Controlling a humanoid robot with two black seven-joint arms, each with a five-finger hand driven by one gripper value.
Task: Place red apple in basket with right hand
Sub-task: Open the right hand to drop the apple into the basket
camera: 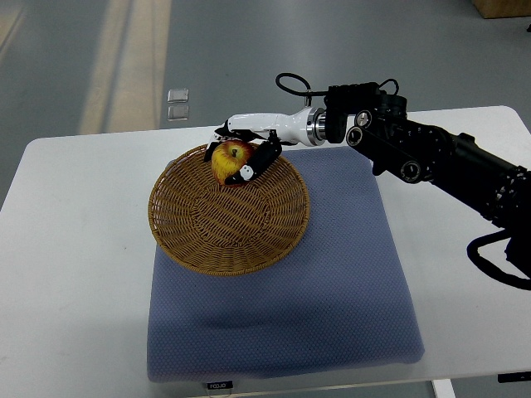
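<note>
Right hand clamped on apple at far rim of basket, which sits on blue mat over white table.

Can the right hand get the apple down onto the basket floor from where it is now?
Probably yes: the right hand holds the apple just inside the basket's far rim, and the weave below looks bare.

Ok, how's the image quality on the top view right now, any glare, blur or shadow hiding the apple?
Top view: even, soft lighting, no motion blur; the red-and-yellow apple shows a small highlight but reads clearly in the right hand, over the round wicker basket; faint shadow beneath; pale reflections streak the floor only.
</note>
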